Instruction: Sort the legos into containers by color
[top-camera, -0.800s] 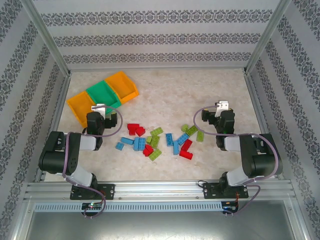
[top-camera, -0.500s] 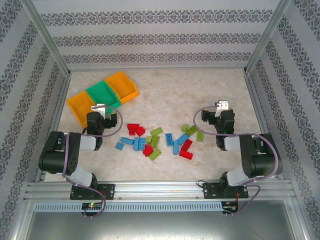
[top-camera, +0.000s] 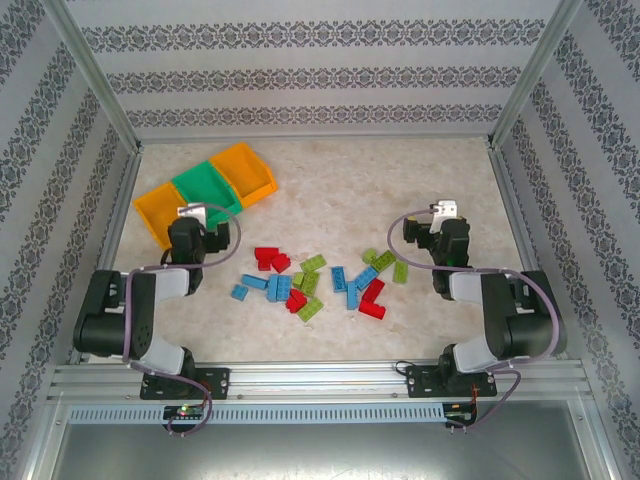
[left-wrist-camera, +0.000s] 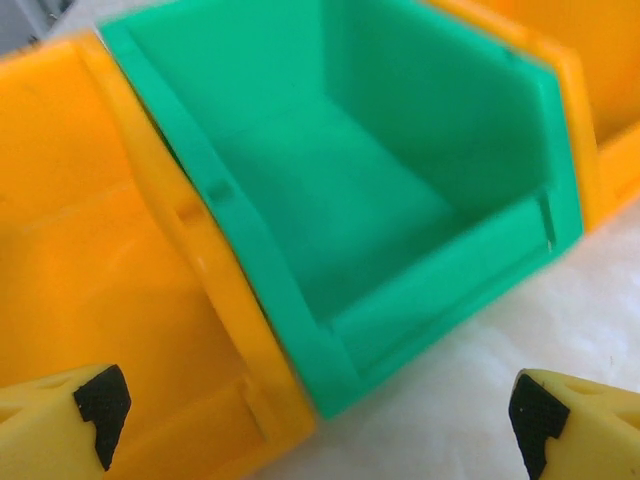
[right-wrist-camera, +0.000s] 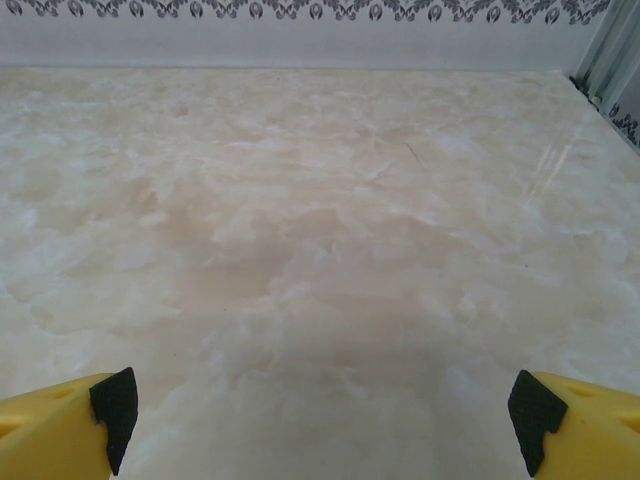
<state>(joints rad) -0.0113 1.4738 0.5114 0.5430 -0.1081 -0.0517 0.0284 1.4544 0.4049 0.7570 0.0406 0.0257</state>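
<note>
Left end effector (left-wrist-camera: 315, 405) apart facing green bin (left-wrist-camera: 380, 200), right end effector (right-wrist-camera: 322, 410) apart over table (right-wrist-camera: 300, 200)

We see bright, even light and faint shadows, with the containers (left-wrist-camera: 430, 130) blurred in the left wrist view.

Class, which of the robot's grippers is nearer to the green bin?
Left. The left gripper is open right at the near edge of the green bin; the right gripper is far off to the right, past the scattered legos.
</note>
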